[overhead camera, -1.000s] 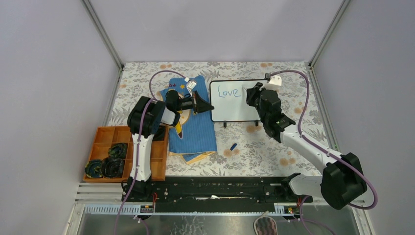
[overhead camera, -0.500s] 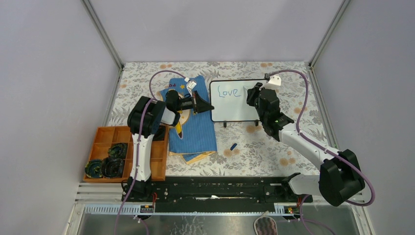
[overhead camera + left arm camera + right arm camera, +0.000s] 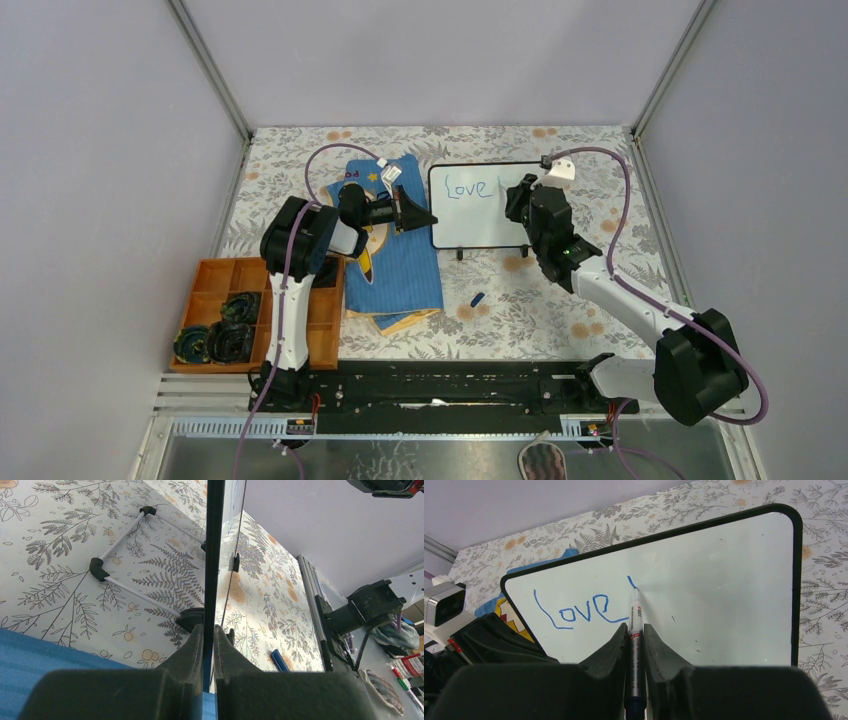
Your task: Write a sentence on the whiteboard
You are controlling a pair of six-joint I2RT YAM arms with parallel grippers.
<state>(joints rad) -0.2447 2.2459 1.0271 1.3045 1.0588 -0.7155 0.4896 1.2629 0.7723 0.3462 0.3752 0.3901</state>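
The whiteboard (image 3: pixel 478 215) stands upright on little black feet at mid table. It also shows in the right wrist view (image 3: pixel 724 595) and edge-on in the left wrist view (image 3: pixel 214 555). The sentence (image 3: pixel 576 612) reads "Love" in blue, with a short new stroke (image 3: pixel 630 582) to its right. My left gripper (image 3: pixel 209 630) is shut on the board's left frame edge. My right gripper (image 3: pixel 635 629) is shut on a marker (image 3: pixel 635 645), whose tip touches the board at the bottom of the new stroke.
A blue cartoon-print cloth (image 3: pixel 395 260) lies left of the board under the left arm. A blue marker cap (image 3: pixel 477 298) lies in front of the board. An orange compartment tray (image 3: pixel 232 315) with dark rolled items sits at the near left.
My right gripper has shifted a little down along the board. The left arm and the board have not moved.
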